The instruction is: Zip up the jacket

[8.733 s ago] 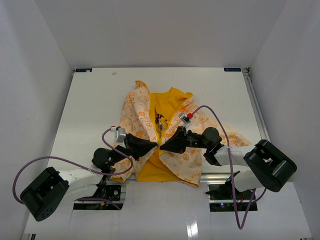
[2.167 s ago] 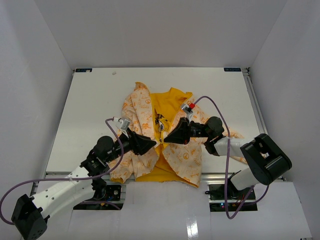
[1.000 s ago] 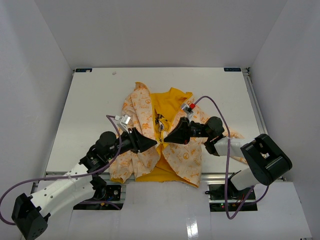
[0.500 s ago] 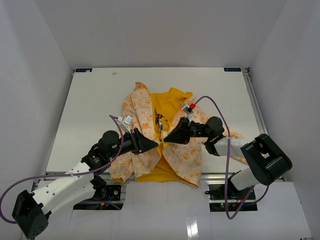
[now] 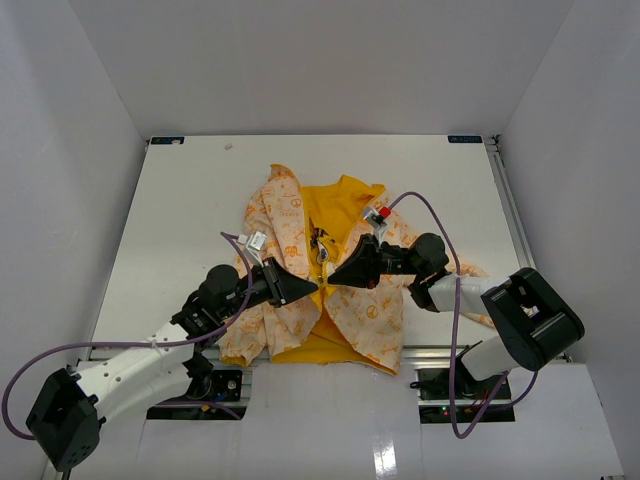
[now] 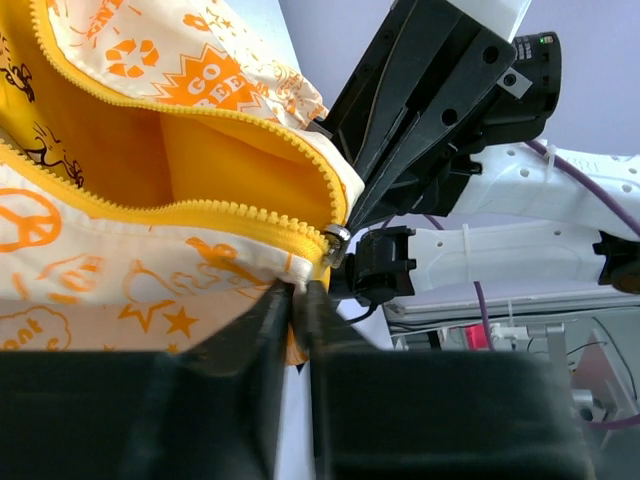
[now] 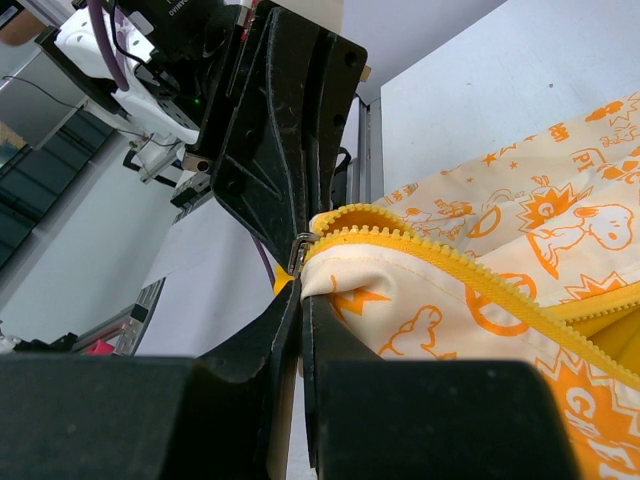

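Lying on the white table (image 5: 170, 220), the jacket (image 5: 285, 215) is open at the front, its yellow lining showing, and both arms meet at its lower front edge. The left gripper (image 6: 298, 292) pinches the patterned hem just below the zipper slider (image 6: 335, 238). The right gripper (image 7: 298, 300) is clamped on the facing panel's corner, beside the yellow zipper teeth (image 7: 480, 285).

Showing soft, matt cloth on the jacket (image 5: 288, 215), bumpy yellow zipper teeth (image 7: 450, 262) and a small shiny metal zipper pull (image 6: 335, 239). Looking like hard, smooth black plastic on the left gripper (image 6: 298, 300) and right gripper (image 7: 300, 300).
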